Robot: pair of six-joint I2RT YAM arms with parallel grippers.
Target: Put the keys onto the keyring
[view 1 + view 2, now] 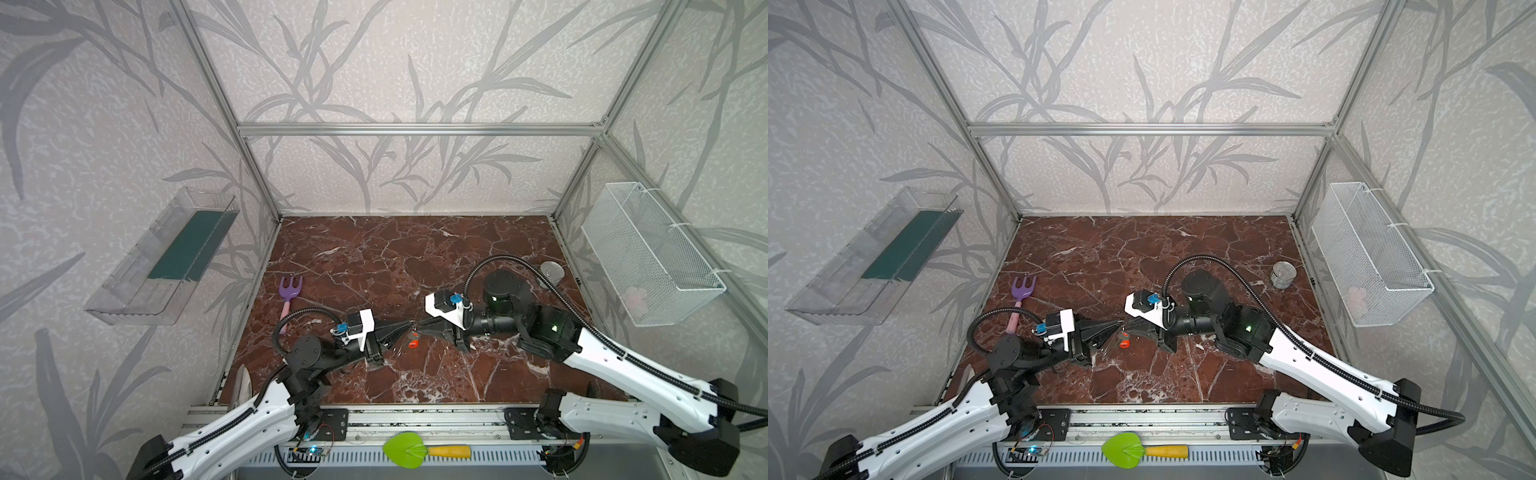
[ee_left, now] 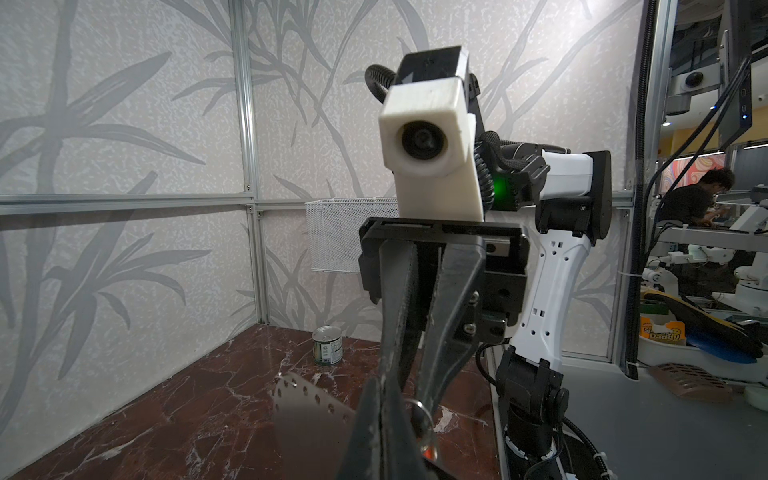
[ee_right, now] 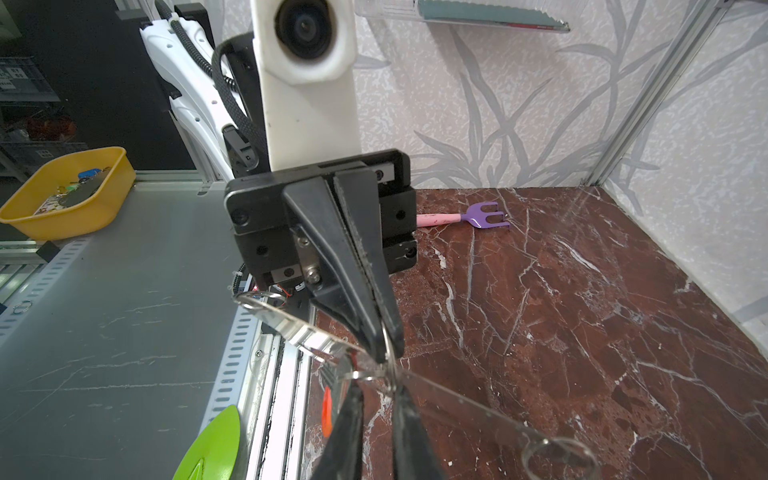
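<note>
My two grippers meet tip to tip above the middle of the marble floor in both top views. The left gripper [image 1: 409, 326] [image 2: 381, 388] is shut on the keyring [image 2: 307, 415] [image 3: 457, 409], a flat, see-through pale plate with a row of small holes, held level by its edge. The right gripper [image 1: 419, 323] [image 3: 378, 388] is nearly closed, pinching the thin metal ring [image 2: 422, 411] of the keys against the plate's edge. Their red tag [image 1: 412, 343] [image 1: 1124, 343] [image 3: 327, 409] hangs below the fingertips. The key's blade is too small to make out.
A purple toy fork [image 1: 288, 299] lies at the left of the floor and a small tin can [image 1: 552, 274] stands at the back right. A white mesh basket [image 1: 652, 257] hangs on the right wall, a clear tray [image 1: 166, 257] on the left. A green trowel [image 1: 415, 450] lies on the front rail.
</note>
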